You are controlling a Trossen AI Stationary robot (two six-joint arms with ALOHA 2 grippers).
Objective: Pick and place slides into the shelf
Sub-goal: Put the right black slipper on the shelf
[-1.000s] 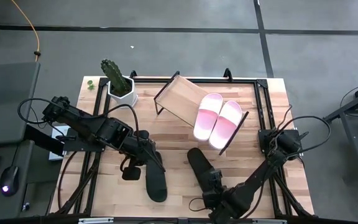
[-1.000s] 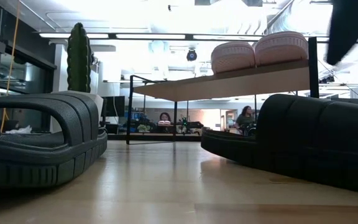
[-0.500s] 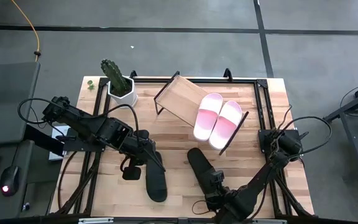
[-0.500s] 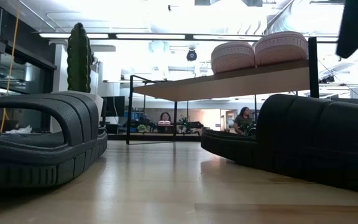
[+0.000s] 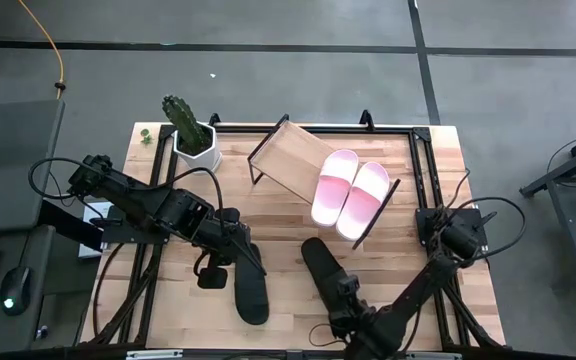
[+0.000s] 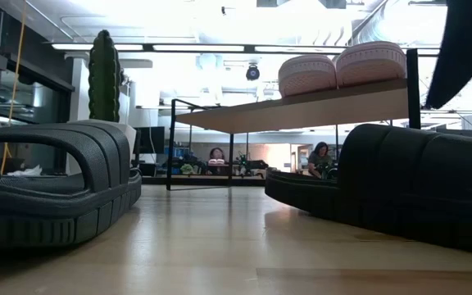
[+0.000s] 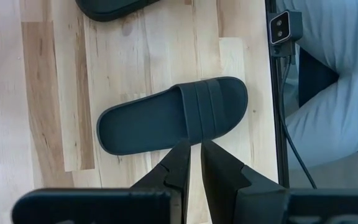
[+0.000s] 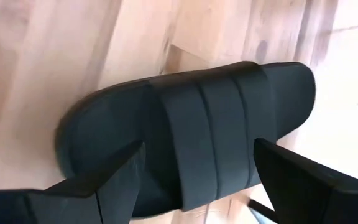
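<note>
Two pale pink slides (image 5: 351,192) lie side by side on the right part of the slanted shelf (image 5: 290,155), seen from below in the low view as pink slides (image 6: 342,65). Two black slides rest sole-down on the table: one (image 5: 251,292) near my left gripper (image 5: 243,262), one (image 5: 318,262) under my right gripper (image 5: 340,292). My left gripper (image 7: 195,149) hovers beside its slide (image 7: 173,118), fingers shut to a narrow slit. My right gripper (image 8: 210,180) is open, with one finger on either side of the slide's wide strap (image 8: 210,130); I see no touch.
A cactus in a white pot (image 5: 190,132) stands at the far left, beside the shelf's bare left half. A black frame (image 5: 423,170) runs along the table's right side. A person's pale trouser legs (image 7: 334,81) show past the near edge.
My right arm has shifted a little toward the near edge over its black slide, its gripper staying open. The slides lie where they were.
</note>
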